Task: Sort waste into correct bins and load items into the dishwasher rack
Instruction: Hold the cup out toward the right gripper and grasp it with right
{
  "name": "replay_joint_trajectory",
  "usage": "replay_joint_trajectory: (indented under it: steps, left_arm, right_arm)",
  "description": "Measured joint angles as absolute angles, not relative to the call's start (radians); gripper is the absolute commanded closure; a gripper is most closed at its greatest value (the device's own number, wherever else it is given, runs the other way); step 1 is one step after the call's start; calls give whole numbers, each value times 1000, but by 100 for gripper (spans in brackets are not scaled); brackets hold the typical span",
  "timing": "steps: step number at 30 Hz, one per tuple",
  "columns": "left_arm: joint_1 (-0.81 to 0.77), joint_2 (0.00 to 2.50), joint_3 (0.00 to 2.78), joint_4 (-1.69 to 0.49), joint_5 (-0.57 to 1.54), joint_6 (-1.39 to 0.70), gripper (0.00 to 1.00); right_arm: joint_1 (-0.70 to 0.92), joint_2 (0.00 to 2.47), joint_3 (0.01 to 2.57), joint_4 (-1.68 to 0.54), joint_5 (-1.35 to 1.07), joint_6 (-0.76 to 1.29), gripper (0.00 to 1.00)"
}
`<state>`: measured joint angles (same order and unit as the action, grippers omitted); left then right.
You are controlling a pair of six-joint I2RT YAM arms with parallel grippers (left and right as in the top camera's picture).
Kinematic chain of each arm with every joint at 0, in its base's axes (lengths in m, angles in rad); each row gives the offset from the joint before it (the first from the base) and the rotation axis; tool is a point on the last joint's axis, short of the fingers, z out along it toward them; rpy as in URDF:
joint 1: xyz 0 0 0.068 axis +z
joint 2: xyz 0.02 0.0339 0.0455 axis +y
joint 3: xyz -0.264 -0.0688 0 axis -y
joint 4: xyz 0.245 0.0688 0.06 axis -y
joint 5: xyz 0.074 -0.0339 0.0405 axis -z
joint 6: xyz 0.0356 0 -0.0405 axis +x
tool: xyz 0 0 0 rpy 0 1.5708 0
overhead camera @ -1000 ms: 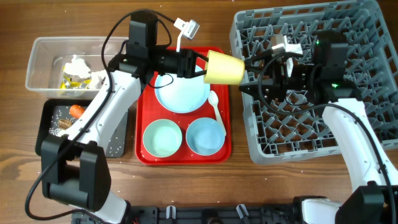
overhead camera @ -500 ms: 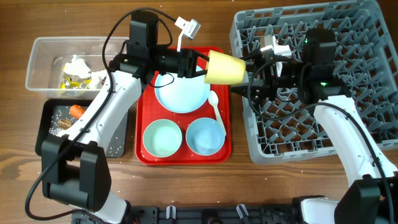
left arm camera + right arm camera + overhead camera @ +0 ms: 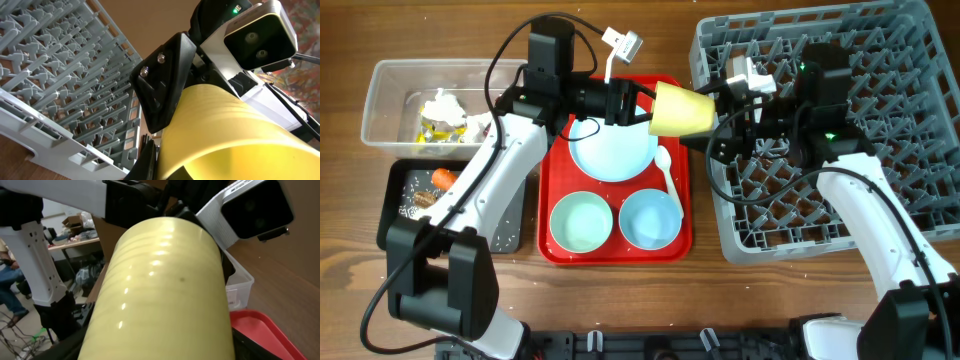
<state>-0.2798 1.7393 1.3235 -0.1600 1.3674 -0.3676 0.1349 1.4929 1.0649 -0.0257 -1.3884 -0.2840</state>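
The small yellow cup [image 3: 682, 108] lies on its side in the air over the red tray's far right corner. My left gripper [image 3: 638, 103] is shut on its rim, and one finger [image 3: 143, 162] shows against the cup wall [image 3: 235, 135]. From the side of the dishwasher rack [image 3: 910, 60], my right gripper [image 3: 718, 120] stands open around the cup's base. The cup [image 3: 165, 295] fills the space between its fingers [image 3: 252, 347]. I cannot tell whether those fingers touch it.
The red tray [image 3: 555, 170] holds a light-blue plate [image 3: 610, 150], a white spoon [image 3: 667, 170], a pale-green bowl [image 3: 581, 222] and a light-blue bowl [image 3: 650, 218]. At the left, a clear tub [image 3: 390, 80] holds tissue [image 3: 440, 105]. The black tray [image 3: 400, 200] holds a carrot [image 3: 443, 177].
My right gripper has moved left from over the rack to the cup's base, its jaws narrowing a little. The left arm and the cup have stayed put.
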Motion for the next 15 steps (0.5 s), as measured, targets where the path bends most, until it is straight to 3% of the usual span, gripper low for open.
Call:
replay_joint_trajectory:
  steps: [9, 10, 13, 15]
  left_arm:
    - [-274, 1739, 1324, -150, 1369, -364, 93]
    - [-274, 1739, 1325, -150, 1374, -364, 93]
    - [-274, 1739, 1325, -150, 1377, -364, 94]
    - [-274, 1739, 1327, -149, 1381, -364, 94]
  right_arm:
    - [136, 1505, 1065, 55, -1383, -179, 52]
    - [137, 1505, 1065, 56, -1383, -174, 51]
    - [137, 1505, 1065, 70, -1387, -160, 28]
    - [137, 1507, 1065, 91, -1398, -157, 23]
